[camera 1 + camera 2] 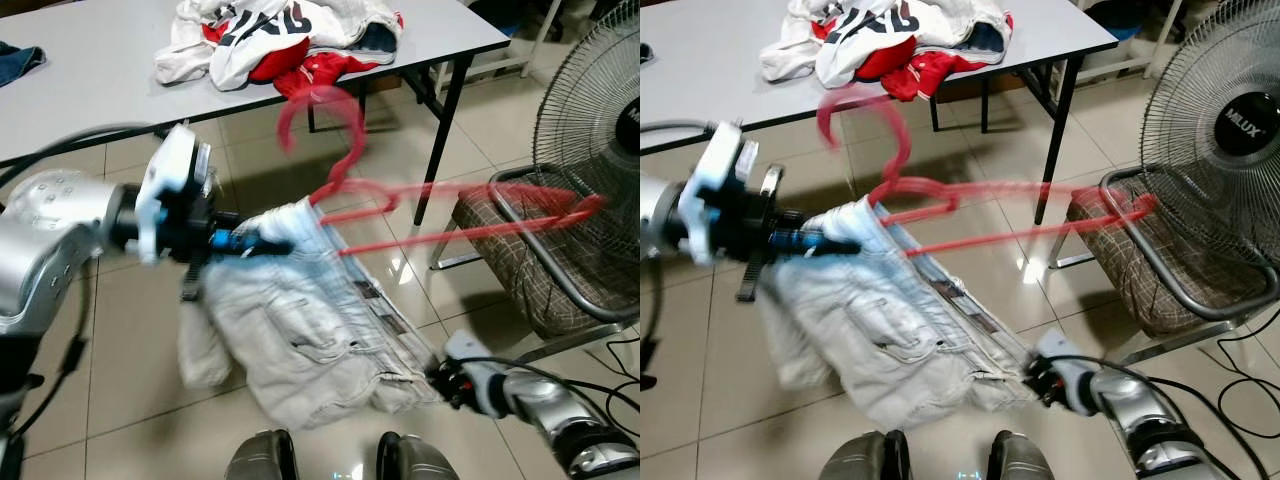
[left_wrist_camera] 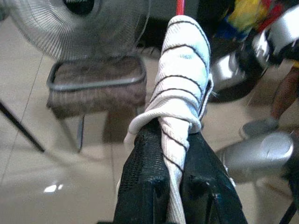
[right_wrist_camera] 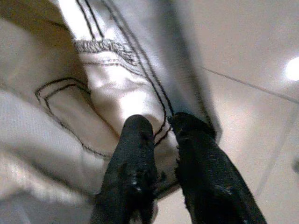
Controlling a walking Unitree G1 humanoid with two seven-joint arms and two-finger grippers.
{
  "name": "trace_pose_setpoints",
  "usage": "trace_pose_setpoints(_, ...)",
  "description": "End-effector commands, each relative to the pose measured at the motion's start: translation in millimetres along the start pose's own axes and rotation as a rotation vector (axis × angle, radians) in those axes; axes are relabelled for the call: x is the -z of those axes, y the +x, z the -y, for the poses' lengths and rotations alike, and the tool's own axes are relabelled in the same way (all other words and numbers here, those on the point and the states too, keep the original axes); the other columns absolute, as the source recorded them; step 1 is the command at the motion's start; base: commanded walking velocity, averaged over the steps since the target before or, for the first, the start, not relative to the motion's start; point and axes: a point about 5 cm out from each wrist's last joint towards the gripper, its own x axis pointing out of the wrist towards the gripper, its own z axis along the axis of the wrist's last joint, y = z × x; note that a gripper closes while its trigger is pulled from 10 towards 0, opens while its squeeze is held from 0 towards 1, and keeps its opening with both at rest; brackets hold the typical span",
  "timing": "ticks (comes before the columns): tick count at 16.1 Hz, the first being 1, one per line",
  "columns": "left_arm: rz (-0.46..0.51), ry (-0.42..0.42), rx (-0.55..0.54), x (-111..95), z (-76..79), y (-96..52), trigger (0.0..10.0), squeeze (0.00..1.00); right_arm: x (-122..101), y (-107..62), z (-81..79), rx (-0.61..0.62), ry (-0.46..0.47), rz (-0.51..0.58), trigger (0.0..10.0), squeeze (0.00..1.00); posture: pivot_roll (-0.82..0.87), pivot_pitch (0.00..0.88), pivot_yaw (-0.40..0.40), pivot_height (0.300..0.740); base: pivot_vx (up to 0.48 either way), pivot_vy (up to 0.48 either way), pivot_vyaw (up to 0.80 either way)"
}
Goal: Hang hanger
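A pale denim garment hangs stretched between my two grippers above the tiled floor. My left gripper is shut on its rolled upper edge, the black fingers clamping the fabric. At the lower right, my right gripper is shut on the garment's seam. A red hanger, blurred by motion, sticks out of the garment's top toward the right, its hook pointing up.
A grey table with a pile of clothes stands behind. On the right are a floor fan and a chair with a plaid cushion. Cables lie on the floor at the right.
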Motion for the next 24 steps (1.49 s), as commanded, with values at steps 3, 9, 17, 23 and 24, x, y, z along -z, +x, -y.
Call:
trace_pose_setpoints(3,-0.022,0.089,-0.078,-8.5,0.8,-15.9,0.0,0.0,36.5,-22.5,21.6,0.212,0.167,-0.107,0.0,0.0,0.0,0.165,0.082,0.74,0.0,0.0,0.0)
trace_pose_setpoints(9,-0.095,0.078,-0.104,12.8,10.2,-22.2,0.0,0.0,20.9,-46.4,59.5,0.562,0.365,0.059,0.0,0.0,0.0,0.162,0.082,0.74,0.0,0.0,0.0)
trace_pose_setpoints(17,-0.295,0.104,-0.03,53.0,35.0,-0.3,0.0,0.0,-35.1,-80.8,102.4,0.718,0.679,0.483,0.0,0.0,0.0,0.153,0.073,0.74,0.0,0.0,0.0)
trace_pose_setpoints(23,-0.587,0.25,-0.241,84.7,10.5,-12.7,0.0,0.0,-87.7,-79.4,103.9,0.586,0.636,0.647,0.0,0.0,0.0,0.144,0.072,0.74,0.0,0.0,0.0)
trace_pose_setpoints(24,-0.606,0.256,-0.292,88.3,4.9,-14.5,0.0,0.0,-96.9,-77.2,101.6,0.552,0.615,0.668,0.0,0.0,0.0,0.144,0.072,0.74,0.0,0.0,0.0)
